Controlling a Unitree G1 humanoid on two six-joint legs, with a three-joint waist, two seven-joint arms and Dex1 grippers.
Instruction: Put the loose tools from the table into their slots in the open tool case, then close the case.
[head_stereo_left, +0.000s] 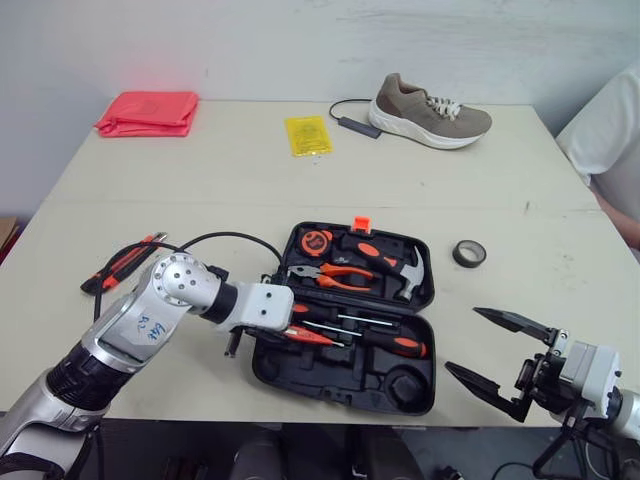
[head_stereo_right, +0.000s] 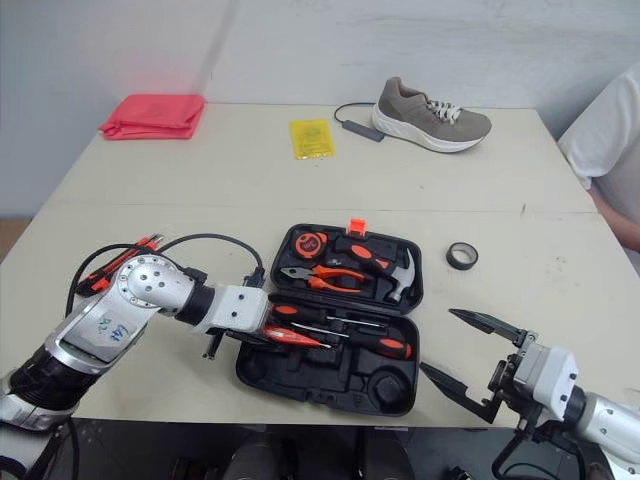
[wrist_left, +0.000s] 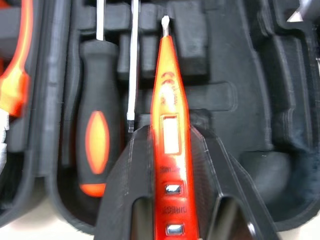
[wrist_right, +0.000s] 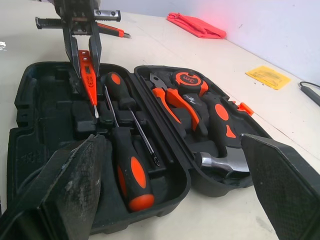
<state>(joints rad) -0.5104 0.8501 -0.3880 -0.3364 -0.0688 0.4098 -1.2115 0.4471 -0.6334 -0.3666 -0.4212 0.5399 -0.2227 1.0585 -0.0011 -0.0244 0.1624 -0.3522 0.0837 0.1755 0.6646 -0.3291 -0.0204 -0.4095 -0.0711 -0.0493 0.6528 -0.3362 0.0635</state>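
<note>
Wrist view: left tool (wrist_left: 170, 134) clamps orange tester (wrist_left: 167, 85), apparently above case (wrist_left: 252, 95).

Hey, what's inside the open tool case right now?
The tool case lid holds a tape measure, pliers and hammer; its base, two screwdrivers. The left gripper holds an orange tester pen over the base, hiding the slot beneath.

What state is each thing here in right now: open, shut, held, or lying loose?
tool case: open, lid laid flat.
left gripper: shut on the tester pen.
tester pen: held over the case's near half.
right gripper: open, empty.
utility knife: loose on the table.
tape roll: loose on the table, lying flat.
hammer: seated in the case.
</note>
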